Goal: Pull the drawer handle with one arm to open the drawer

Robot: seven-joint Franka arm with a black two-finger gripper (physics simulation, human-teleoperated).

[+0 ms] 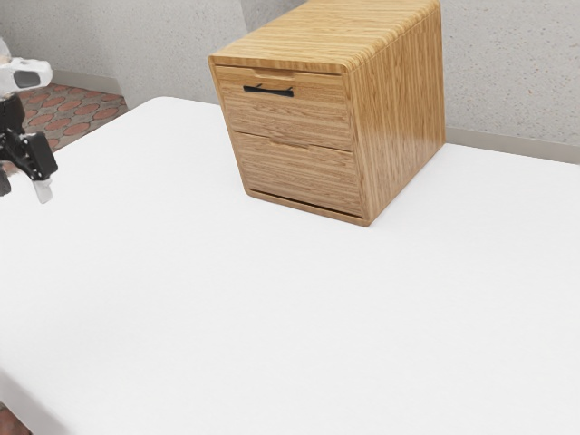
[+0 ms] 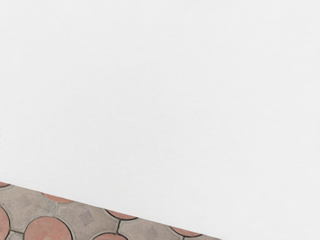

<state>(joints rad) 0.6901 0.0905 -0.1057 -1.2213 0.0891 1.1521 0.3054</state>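
White tbl (image 1: pixel 272 317), tiled floor (image 2: pixel 75 225), gray wall (image 1: pixel 526 63); gripper (image 1: pixel 23 188) spread, well apart frm handle (image 1: pixel 268 91).

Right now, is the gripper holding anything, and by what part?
Nothing is held. The gripper hangs open and empty, far from the handle.

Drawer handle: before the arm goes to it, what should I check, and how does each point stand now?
1. Top drawer shut, handle facing out: ok.
2. Handle free, nothing touching it: ok.
3. Table between gripper and cabinet bare: ok.
4. Gripper near the handle: not ok; it hangs far off at the exterior view's left edge.
5. Jaws apart: ok.
6. Jaws lined up with the handle: cannot tell.
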